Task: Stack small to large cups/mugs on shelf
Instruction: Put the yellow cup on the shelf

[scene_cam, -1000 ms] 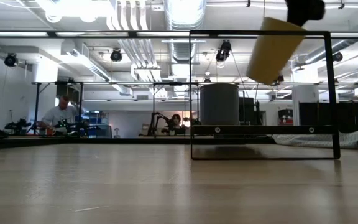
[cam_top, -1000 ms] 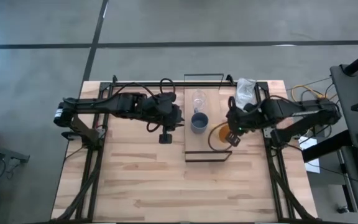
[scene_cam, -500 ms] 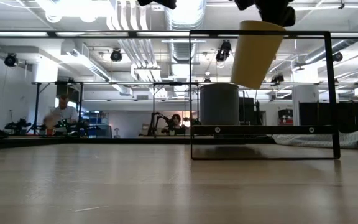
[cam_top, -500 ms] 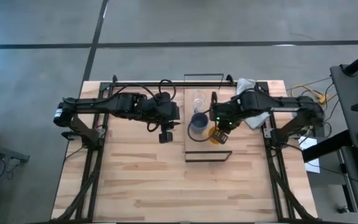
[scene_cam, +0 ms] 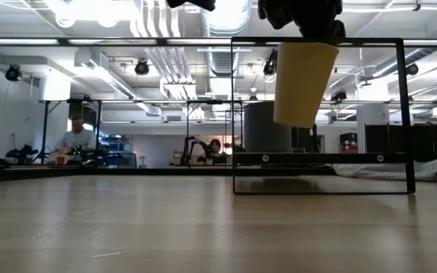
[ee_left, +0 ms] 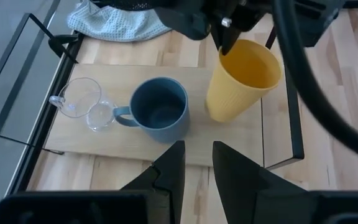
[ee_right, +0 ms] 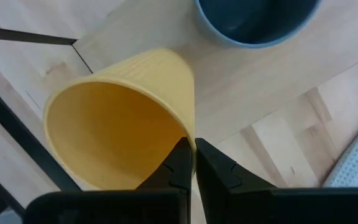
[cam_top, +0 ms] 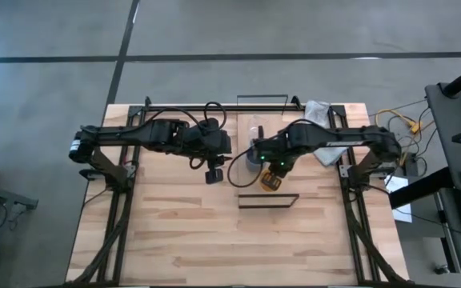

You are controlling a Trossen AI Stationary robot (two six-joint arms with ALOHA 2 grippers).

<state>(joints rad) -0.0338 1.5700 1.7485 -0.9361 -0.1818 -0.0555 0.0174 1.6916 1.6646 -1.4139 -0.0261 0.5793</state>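
Light falls evenly from overhead, so my table reads bright with only soft, short shadows under my arms. At table height the ceiling lamps glare white and the near tabletop goes soft and blurred. My yellow cup is backlit there, its side dull. At my wrists the dark fingers sit close and out of focus.

Ribbed matt yellow cup (plastic-looking)
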